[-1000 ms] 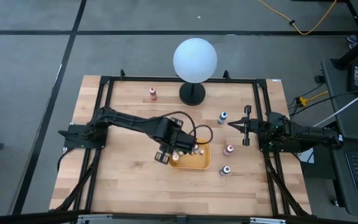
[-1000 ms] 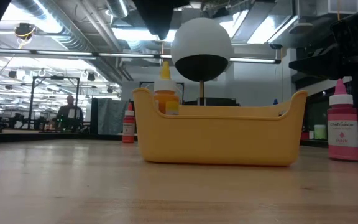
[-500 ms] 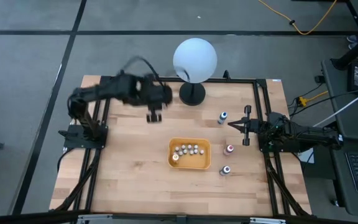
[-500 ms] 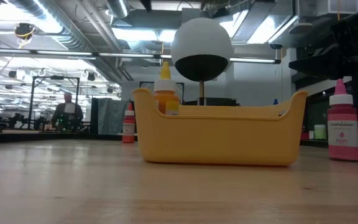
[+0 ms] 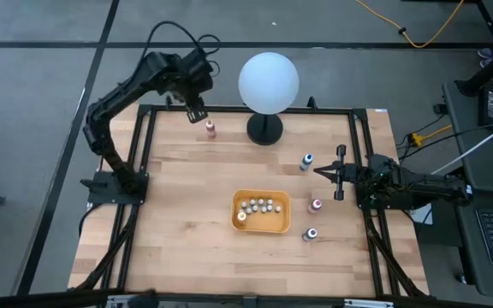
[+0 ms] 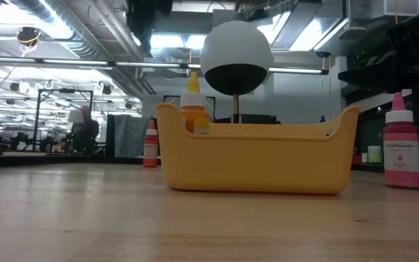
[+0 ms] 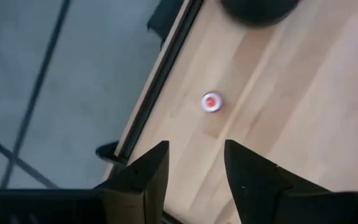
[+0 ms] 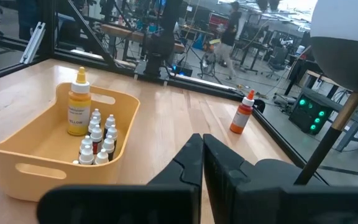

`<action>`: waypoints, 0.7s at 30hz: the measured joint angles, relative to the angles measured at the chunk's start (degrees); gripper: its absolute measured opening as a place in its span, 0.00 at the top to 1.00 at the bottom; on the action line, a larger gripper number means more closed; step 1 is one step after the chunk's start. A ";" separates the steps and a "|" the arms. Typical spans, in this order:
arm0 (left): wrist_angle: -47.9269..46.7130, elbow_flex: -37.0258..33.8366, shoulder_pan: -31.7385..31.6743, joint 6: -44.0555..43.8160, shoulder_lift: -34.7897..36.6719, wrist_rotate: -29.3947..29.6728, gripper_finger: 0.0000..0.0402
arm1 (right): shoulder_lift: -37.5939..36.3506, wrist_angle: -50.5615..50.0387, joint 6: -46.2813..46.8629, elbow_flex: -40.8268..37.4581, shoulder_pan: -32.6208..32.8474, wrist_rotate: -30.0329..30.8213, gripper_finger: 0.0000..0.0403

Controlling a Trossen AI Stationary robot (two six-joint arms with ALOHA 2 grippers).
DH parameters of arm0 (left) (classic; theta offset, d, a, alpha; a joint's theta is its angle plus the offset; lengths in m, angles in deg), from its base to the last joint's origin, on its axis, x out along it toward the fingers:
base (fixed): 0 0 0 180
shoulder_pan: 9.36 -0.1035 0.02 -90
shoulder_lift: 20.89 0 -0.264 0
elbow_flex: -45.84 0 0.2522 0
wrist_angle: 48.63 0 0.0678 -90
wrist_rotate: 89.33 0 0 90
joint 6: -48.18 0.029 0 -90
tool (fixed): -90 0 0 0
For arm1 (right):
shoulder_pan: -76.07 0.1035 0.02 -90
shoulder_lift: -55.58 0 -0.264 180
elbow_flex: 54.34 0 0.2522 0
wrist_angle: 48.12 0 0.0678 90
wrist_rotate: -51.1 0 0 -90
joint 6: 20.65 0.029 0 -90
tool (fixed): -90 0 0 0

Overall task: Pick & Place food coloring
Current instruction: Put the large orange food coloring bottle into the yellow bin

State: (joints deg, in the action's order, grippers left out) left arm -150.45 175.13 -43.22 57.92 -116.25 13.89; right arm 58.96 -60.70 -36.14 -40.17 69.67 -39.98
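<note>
The food coloring bottles are spread over the table. A red one [image 5: 210, 129] stands near the far edge, and blue [image 5: 306, 161], pink [image 5: 315, 205] and purple [image 5: 311, 233] ones stand at the right. A yellow one [image 8: 78, 109] stands in the yellow tray [image 5: 281, 224] beside several small white-capped bottles [image 8: 98, 146]. My left gripper [image 5: 193, 109] hangs open, high over the far left corner; its wrist view looks down on the red bottle [image 7: 211, 102] ahead of its fingers. My right gripper [image 5: 339, 173] rests shut at the right edge.
A lamp with a white globe [image 5: 268, 81] on a black foot [image 5: 264, 130] stands at the middle of the far edge, right of the red bottle. A black frame rail [image 7: 160, 81] runs along the table's edge. Bare wood lies left of and in front of the tray.
My left gripper has risen from just over the tray and swung toward the table's far left corner, ending high near the red bottle. The tray and all the bottles have stayed where they were.
</note>
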 joint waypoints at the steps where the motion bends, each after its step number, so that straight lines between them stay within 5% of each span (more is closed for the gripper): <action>1: 1.44 -2.32 -1.67 0.78 -0.03 -0.71 0.62 | -0.02 0.00 0.00 0.02 0.00 0.00 0.96; 10: 23.80 -21.45 -10.48 10.04 -0.08 -14.57 0.50 | -0.01 -0.01 0.00 0.00 0.00 0.00 0.96; 21: 36.71 -35.99 -15.45 15.05 -0.12 -19.89 0.32 | 0.00 0.00 0.00 0.02 0.00 -0.02 0.96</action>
State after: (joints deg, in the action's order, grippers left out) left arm -113.74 139.14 -58.67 72.97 -116.37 -6.01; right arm 58.96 -60.70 -36.14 -40.15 69.68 -40.00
